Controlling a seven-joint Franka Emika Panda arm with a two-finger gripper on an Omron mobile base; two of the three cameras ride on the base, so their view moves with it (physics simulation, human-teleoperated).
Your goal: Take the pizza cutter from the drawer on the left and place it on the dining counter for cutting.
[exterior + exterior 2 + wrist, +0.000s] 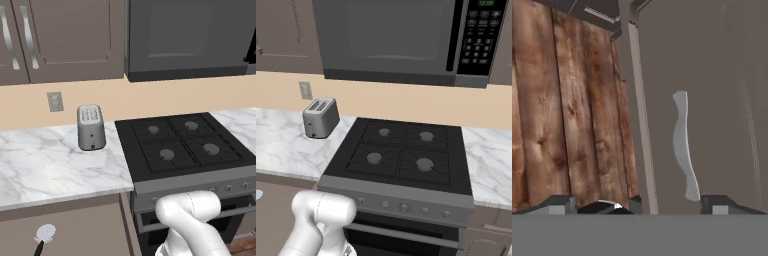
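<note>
The drawer (80,225) stands pulled out under the marble worktop at the lower left of the left base view. Inside it lies the pizza cutter (45,233), a pale round wheel on a thin dark handle. In the hand view the drawer's flat taupe front (722,90) is close ahead, with its curved silver pull (684,145) running lengthwise. My gripper (639,205) is open: its two dark fingertips (558,204) stand wide apart, the pull lies between them and neither touches it. The dining counter is out of view.
A silver toaster (91,127) stands on the marble worktop (45,160) left of the black stove (185,142). A microwave (406,40) hangs above the stove. My white arm (192,215) is bent low in front of the oven. Wooden floor (567,110) lies beside the drawer front.
</note>
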